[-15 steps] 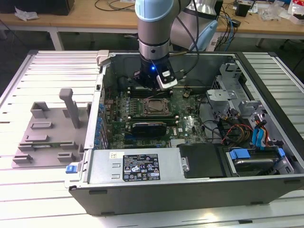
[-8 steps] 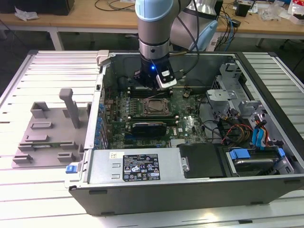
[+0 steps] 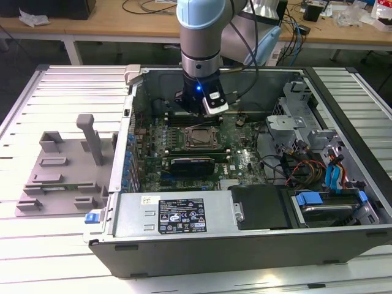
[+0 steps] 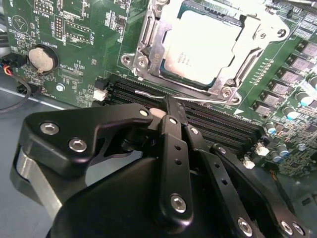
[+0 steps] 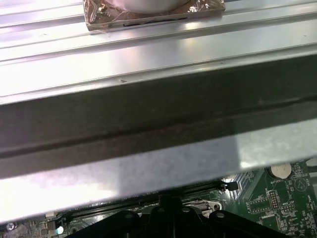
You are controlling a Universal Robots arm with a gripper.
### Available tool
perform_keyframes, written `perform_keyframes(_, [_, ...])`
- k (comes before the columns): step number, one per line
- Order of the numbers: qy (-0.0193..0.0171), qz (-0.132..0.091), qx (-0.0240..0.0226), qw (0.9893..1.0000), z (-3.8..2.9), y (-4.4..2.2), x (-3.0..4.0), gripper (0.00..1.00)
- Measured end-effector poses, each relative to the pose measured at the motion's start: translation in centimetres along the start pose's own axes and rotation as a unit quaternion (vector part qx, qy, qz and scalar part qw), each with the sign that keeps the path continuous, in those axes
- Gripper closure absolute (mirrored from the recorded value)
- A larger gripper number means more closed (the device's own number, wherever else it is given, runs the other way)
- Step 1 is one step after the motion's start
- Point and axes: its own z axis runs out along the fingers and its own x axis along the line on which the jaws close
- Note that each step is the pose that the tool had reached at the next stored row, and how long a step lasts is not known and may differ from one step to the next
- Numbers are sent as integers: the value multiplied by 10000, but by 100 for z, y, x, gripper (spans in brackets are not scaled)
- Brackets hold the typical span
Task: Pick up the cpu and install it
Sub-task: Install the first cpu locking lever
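With the cpu (image 4: 203, 47) already seated in the socket (image 4: 148, 44), the closed, empty gripper (image 4: 171, 111) beside it is best kept level and clear of the retention lever (image 4: 148, 93).

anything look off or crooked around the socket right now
Nothing stands out. The cpu lies flat and square inside the socket frame, and the gripper sits beside it over the memory slots.

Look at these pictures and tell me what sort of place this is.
Probably a robotics lab or workshop: an open computer case lies on a slatted metal table, a robot arm reaches inside, and cluttered wooden workbenches stand behind.
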Motion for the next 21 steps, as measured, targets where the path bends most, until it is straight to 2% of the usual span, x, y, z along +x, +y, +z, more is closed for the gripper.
perform_keyframes(4, [-14,57,22,10000,14,-2,1,89])
perform_keyframes(7, [-31,150,44,9999,63,-9,3,89])
perform_keyframes(14, [-59,286,71,9995,108,-16,3,89])
perform_keyframes(19, [-69,337,83,9994,108,-15,3,89])
perform_keyframes(21, [-68,337,84,9994,60,-8,0,89])
